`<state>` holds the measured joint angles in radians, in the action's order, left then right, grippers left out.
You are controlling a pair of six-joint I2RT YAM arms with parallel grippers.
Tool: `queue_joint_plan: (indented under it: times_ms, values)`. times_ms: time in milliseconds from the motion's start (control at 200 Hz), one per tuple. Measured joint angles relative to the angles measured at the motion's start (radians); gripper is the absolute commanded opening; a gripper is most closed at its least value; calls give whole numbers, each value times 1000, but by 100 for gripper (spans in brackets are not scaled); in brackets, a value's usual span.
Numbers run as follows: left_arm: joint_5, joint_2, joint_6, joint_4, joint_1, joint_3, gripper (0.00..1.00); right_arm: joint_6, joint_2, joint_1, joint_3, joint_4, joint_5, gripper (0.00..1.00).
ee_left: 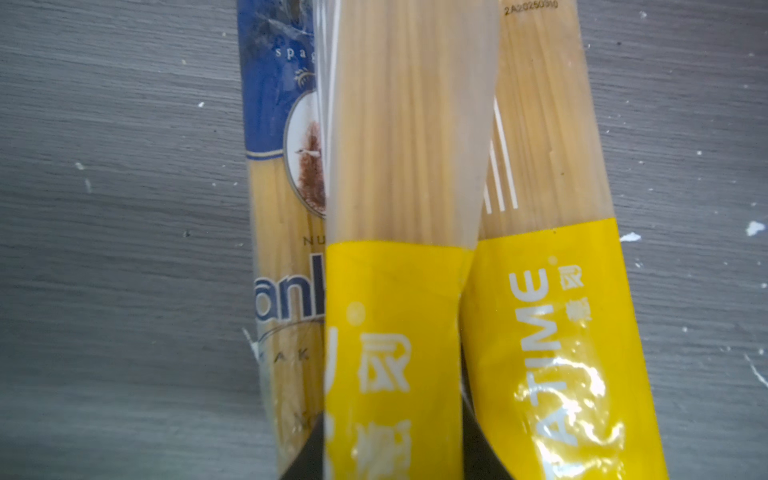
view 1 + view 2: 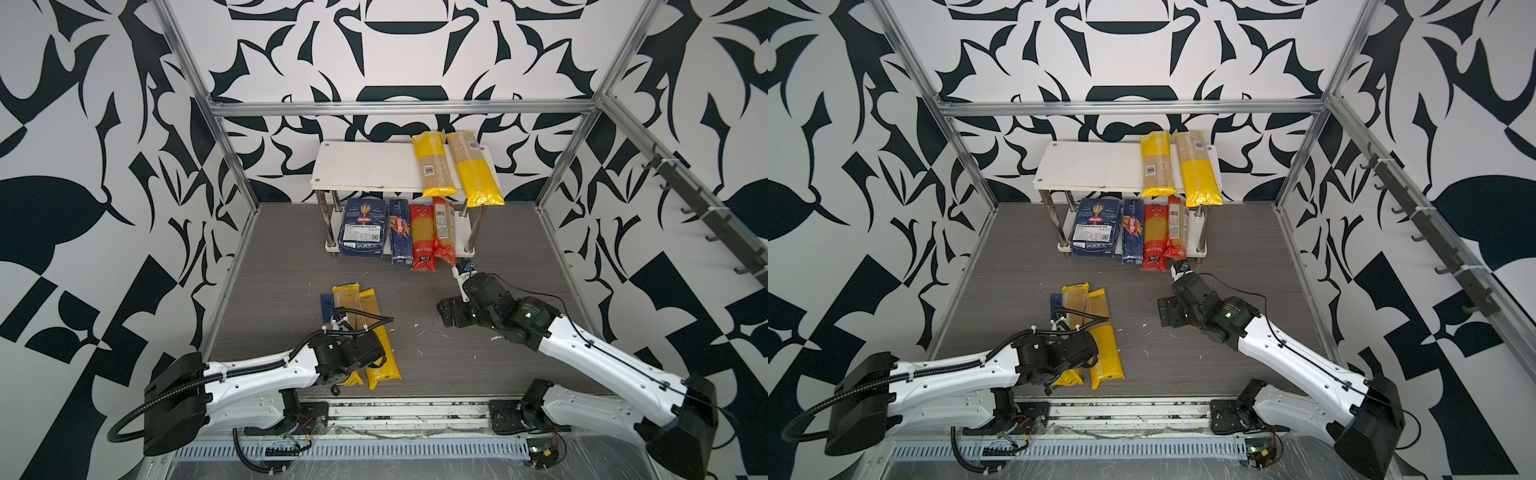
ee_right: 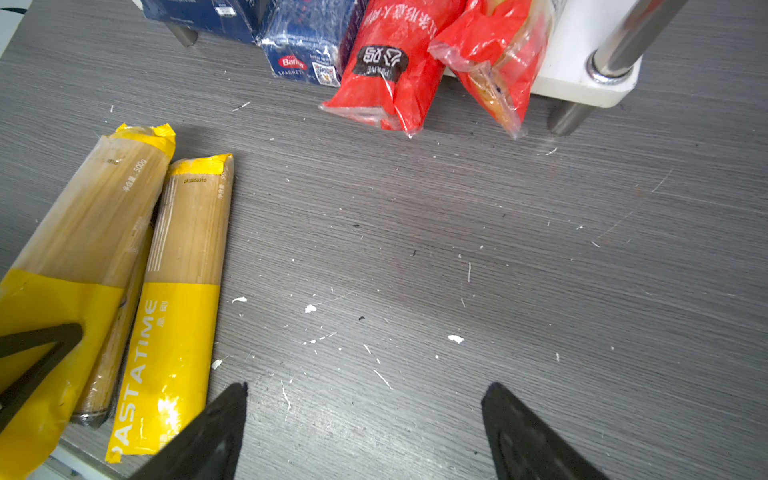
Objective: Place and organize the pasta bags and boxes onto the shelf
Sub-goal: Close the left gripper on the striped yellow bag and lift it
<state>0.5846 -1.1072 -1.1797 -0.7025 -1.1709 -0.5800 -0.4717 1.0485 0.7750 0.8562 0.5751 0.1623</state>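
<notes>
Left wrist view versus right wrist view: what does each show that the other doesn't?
Only the left wrist view: the blue label of the ankara bag. Only the right wrist view: the shelf, the red bags, the end of a Barilla box, and the open right pincer. Both: the yellow bag clamped in the left pincer, the PASTATIME bag beside it, and the grey table.

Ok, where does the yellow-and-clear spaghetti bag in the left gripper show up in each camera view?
In a top view: the yellow-and-clear spaghetti bag is front-left of the grey table.
In a top view: same spot.
Left wrist: filling the middle, clamped by the left gripper.
Right wrist: the bag under that gripper's black finger.
Shared landmark: the yellow PASTATIME bag lying alongside.
</notes>
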Motion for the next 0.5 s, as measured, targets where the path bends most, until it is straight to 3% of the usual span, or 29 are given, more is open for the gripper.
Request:
queue_joint_plan:
  times_ms: [500]
  values:
    - [29, 109, 86, -187, 0, -142, 14, 0, -1, 0, 0, 4, 0, 91]
